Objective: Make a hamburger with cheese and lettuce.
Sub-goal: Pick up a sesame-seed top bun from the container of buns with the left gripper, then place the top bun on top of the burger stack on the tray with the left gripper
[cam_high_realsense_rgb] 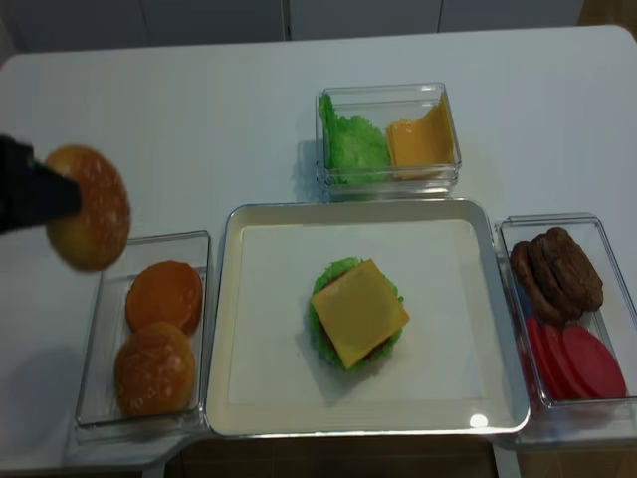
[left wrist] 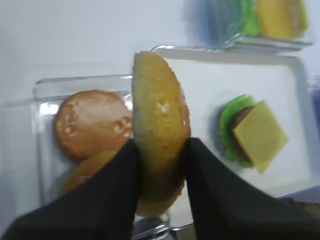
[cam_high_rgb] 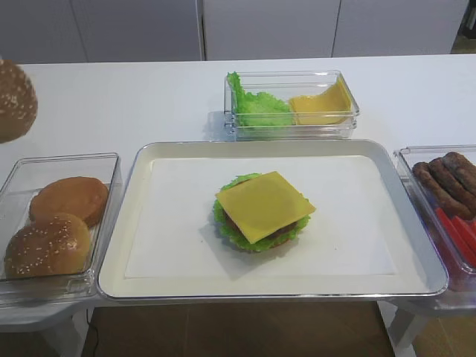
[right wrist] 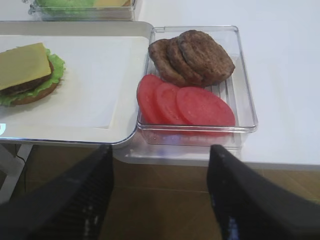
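The hamburger stands in the middle of the tray as an open stack. The square yellow cheese lies on top, over a brown patty. The frilly green lettuce fringes it. My left gripper is shut on a sesame bun top held on edge. It hangs to the left of the tray, above the table beside the bun box. My right gripper is open and holds nothing, above and just past the table's front edge in front of the patty box.
The bun box holds a plain bun and a sesame bun. A clear box behind the tray holds pale-green leaves and orange-yellow slices. The right box holds patties and tomato slices.
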Motion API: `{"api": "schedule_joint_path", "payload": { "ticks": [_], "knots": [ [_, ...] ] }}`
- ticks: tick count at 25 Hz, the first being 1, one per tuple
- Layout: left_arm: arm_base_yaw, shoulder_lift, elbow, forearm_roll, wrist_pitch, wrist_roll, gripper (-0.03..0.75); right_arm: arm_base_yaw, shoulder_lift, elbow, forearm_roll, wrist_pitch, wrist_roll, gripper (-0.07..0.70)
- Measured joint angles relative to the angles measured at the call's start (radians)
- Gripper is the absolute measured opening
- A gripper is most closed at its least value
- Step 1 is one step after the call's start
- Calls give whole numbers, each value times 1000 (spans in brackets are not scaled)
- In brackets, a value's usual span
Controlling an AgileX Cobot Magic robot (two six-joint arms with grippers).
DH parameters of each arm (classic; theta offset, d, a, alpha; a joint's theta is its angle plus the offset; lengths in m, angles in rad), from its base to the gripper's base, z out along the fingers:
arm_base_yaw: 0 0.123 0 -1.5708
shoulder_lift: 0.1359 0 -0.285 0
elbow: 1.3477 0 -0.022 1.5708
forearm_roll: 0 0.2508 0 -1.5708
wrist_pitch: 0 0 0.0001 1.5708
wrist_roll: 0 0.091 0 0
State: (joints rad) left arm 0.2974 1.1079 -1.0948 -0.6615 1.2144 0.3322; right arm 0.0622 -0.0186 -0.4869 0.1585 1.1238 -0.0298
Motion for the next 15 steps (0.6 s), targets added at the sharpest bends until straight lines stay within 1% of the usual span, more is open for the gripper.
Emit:
{"api": "schedule_joint_path", "payload": {
  "ticks": [1,3,6,7,9,12,15],
  "knots": [
    [0,0,-2,-48,2,0,212,0,0,0,0,0,0,447],
    [-21,0,-2,-107,2,-5,212,0,0,0,0,0,0,447],
    [-94,0,-2,-127,2,-13,212,0,0,0,0,0,0,447],
    [-128,0,0,-131,-3,-18,212,0,0,0,0,0,0,447],
    [-205,0,19,-139,-33,-36,212,0,0,0,0,0,0,447],
    [-319,5,56,-162,-119,-55,212,0,0,0,0,-2,0,447],
    [-427,37,77,-189,-194,-58,212,0,0,0,0,-2,0,447]
  ]
}}
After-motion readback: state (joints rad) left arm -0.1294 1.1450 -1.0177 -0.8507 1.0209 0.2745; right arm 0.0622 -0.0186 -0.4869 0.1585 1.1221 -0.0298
